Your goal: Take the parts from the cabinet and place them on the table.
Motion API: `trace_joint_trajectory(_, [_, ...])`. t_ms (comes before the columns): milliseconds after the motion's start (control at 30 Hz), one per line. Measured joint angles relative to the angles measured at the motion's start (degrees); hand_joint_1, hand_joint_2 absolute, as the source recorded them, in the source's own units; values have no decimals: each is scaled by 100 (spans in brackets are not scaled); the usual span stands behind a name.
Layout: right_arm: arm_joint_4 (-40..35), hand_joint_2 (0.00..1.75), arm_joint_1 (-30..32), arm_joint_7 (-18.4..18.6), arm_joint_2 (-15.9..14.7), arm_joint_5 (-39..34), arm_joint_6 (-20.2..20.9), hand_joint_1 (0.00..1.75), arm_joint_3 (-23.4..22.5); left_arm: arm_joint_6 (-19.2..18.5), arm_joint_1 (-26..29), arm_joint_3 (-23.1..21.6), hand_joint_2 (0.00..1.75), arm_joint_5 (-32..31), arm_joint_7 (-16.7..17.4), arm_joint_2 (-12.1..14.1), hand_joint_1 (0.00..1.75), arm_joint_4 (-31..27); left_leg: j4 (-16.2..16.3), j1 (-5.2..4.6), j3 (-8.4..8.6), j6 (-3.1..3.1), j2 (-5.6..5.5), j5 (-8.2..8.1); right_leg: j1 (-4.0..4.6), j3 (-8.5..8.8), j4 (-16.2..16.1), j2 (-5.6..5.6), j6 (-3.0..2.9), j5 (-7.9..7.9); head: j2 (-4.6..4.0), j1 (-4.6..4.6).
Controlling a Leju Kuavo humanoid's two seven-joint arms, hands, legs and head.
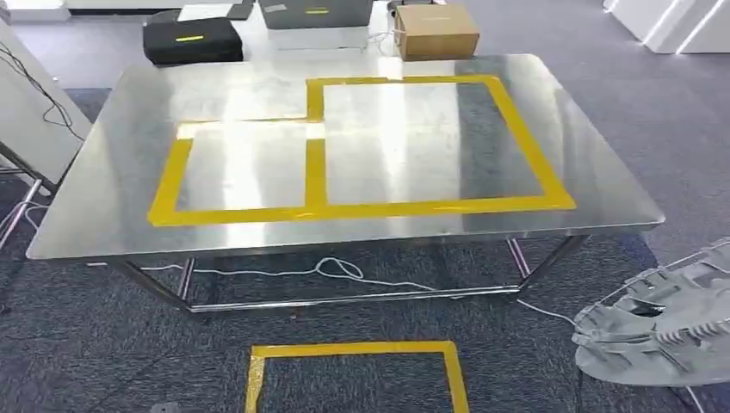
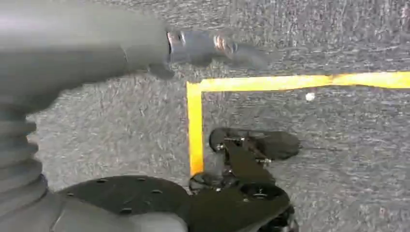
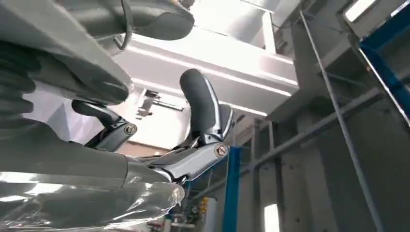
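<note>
The steel table (image 1: 103, 198) stands in front of the robot, and its top carries two rectangles of yellow tape (image 1: 315, 172), a smaller one on the left joined to a bigger one on the right. Both rectangles have nothing inside them. On the carpet before the table there is one more yellow tape square (image 1: 357, 350).

The part (image 1: 663, 331), one grey plastic piece with ribs and openings, is at the robot's right side, lower than the table edge and not over the table. In the right wrist view the right hand (image 3: 159, 154) grips this part (image 3: 72, 203): the piece lies against the palm and the dark fingers (image 3: 200, 104) curl above it.

The left hand (image 2: 203, 48) hangs down over the carpet near a corner of the floor tape; it is blurred, and I cannot tell if the fingers are apart or together.

Behind the table I count one black case (image 1: 191, 40), one grey case (image 1: 317, 15) and one cardboard box (image 1: 436, 32), closed. A white cable (image 1: 344, 271) lies under the table.
</note>
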Motion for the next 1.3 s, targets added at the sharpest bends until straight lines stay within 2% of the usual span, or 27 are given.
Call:
trace_joint_trajectory(33, [11,175,10,2,-4,-57,46,175,-9,0,-2,4,175,0,0,0,0,0,3,-6,29,6,-1,-47,0,-299,393,0,11,-191,0,11])
trace_joint_trajectory(67, [24,175,14,-11,-9,-112,121,175,-22,-9,4,9,175,2,-2,-2,0,0,4,-10,77,5,-5,-91,-1,-485,550,0,35,-261,0,9])
trace_joint_trajectory(100, [43,175,21,-26,-24,-158,194,175,-46,-24,22,17,175,9,0,-2,0,0,5,-10,144,0,-9,-145,-1,-536,442,-2,51,-180,0,6])
trace_joint_trajectory(133, [50,175,27,-41,-48,-162,249,175,-68,-35,31,22,175,11,0,-7,0,0,5,-8,218,-10,-16,-204,-2,-483,149,-3,48,37,0,17])
trace_joint_trajectory(200, [54,175,27,-55,-111,-162,358,175,-113,-42,33,28,175,18,-2,-17,0,2,5,-5,394,-49,-28,-331,-15,-222,-776,-10,61,774,0,19])
trace_joint_trajectory(233, [77,175,27,-52,-129,-164,403,175,-144,-46,22,33,175,20,-2,-13,0,2,33,-23,458,-88,-32,-392,-1,-208,-1022,-26,29,1067,0,19])
trace_joint_trajectory(267, [96,175,15,-26,-144,-166,451,175,-173,-46,19,35,175,26,-4,-9,0,2,15,-37,444,-116,-45,-421,14,-190,-1055,-20,-84,905,0,37])
trace_joint_trajectory(300, [112,175,24,9,-184,-169,510,175,-197,-48,19,37,175,28,-9,-9,0,2,-24,-34,433,-154,-39,-449,29,-149,-1048,2,-134,986,0,17])
trace_joint_trajectory(400, [151,175,-20,88,-308,-175,680,175,-319,-101,17,39,175,46,-33,11,0,2,139,-39,414,-222,-34,-414,-14,-68,-1095,15,-242,950,0,24])
trace_joint_trajectory(467, [181,175,-78,136,-424,-175,785,175,-380,-127,-2,39,175,52,-66,0,0,2,834,-18,-29,-309,-19,-479,-23,7,-1108,3,-293,882,0,-29])
trace_joint_trajectory(533, [201,175,-95,170,-483,-156,826,175,-422,-133,2,39,175,52,-74,-4,0,2,1585,12,-590,-348,-12,-865,-22,73,-1109,6,-304,796,0,-20])
trace_joint_trajectory(567, [214,175,-97,188,-513,-142,857,175,-433,-133,19,41,175,52,-77,-9,0,4,1763,14,-780,-354,-12,-970,-22,129,-1109,10,-304,746,0,-22])
trace_joint_trajectory(600, [232,175,-100,214,-542,-120,894,175,-437,-131,31,41,175,52,-79,-9,0,2,1721,13,-860,-348,-12,-939,-21,204,-1109,17,-297,690,0,-24])
trace_joint_trajectory(633, [240,175,-104,236,-568,-96,927,175,-450,-131,35,44,175,57,-81,-9,0,2,1502,11,-834,-331,-12,-766,-19,299,-1109,20,-289,624,0,-22])
trace_joint_trajectory(667, [247,175,-120,268,-609,-77,953,175,-468,-116,34,46,175,59,-81,-9,0,2,1123,6,-734,-298,-11,-475,-14,399,-1110,19,-279,555,0,-22])
trace_joint_trajectory(733, [271,175,-174,306,-669,-72,997,175,-476,-96,49,50,175,59,-81,0,0,2,313,-30,-518,-193,4,299,-20,492,-1141,17,-238,424,0,-20])
trace_joint_trajectory(767, [288,175,-206,319,-688,-79,1036,175,-483,-90,46,61,175,59,-81,9,0,2,96,-69,-533,-163,3,311,10,569,-1112,40,-187,362,0,-27])
trace_joint_trajectory(867, [341,175,-249,527,-844,-210,1246,175,-579,-72,36,63,175,59,-66,-2,0,4,37,-66,-416,-89,1,282,8,750,-1214,39,-90,370,0,-2])
trace_joint_trajectory(933, [450,175,-349,767,-1020,-452,1499,175,-651,-124,26,63,175,61,-135,-4,0,4,-3,-34,-265,-29,1,263,-1,697,-1007,5,-55,289,0,-5])
trace_joint_trajectory(967, [518,175,-406,857,-1111,-615,1625,175,-700,-179,22,63,175,81,-221,4,0,4,-3,-34,-239,4,0,226,-1,497,-649,2,-25,221,0,6])
trace_joint_trajectory(1033, [701,175,-442,927,-1333,-866,1782,175,-869,-245,6,68,175,103,-321,7,0,4,-2,-38,-202,26,-14,150,-5,-110,273,3,10,-202,0,6])
trace_joint_trajectory(1067, [767,175,-457,931,-1390,-894,1810,175,-934,-256,6,68,175,105,-328,7,0,4,3,-38,-172,25,-25,113,-2,-344,547,4,21,-354,0,2])
trace_joint_trajectory(1100, [813,175,-473,931,-1434,-916,1825,175,-979,-267,23,68,175,112,-328,7,0,4,3,-38,-123,18,-33,72,-5,-456,571,3,30,-305,0,6])
trace_joint_trajectory(1133, [852,175,-480,942,-1479,-940,1851,175,-1012,-271,36,68,175,111,-332,0,0,7,3,-34,-59,12,-35,26,-9,-454,375,2,34,-98,0,2])
trace_joint_trajectory(1233, [1037,175,-614,1242,-1659,-1687,2322,175,-1104,-264,40,70,175,116,-321,0,0,9,8,-29,131,-71,-48,-129,-61,-93,-1020,-3,101,1001,0,9])
trace_joint_trajectory(1267, [1192,175,-708,1316,-1690,-2006,2468,175,-1135,-247,22,81,175,125,-321,20,0,9,43,-41,140,-97,-50,-139,-20,-103,-1078,14,83,825,0,-5])
trace_joint_trajectory(1300, [1315,175,-771,1422,-1759,-2259,2607,175,-1154,-245,13,83,175,135,-319,35,0,9,46,-59,82,-104,-51,-143,-23,-58,-1069,22,-64,852,0,-9])
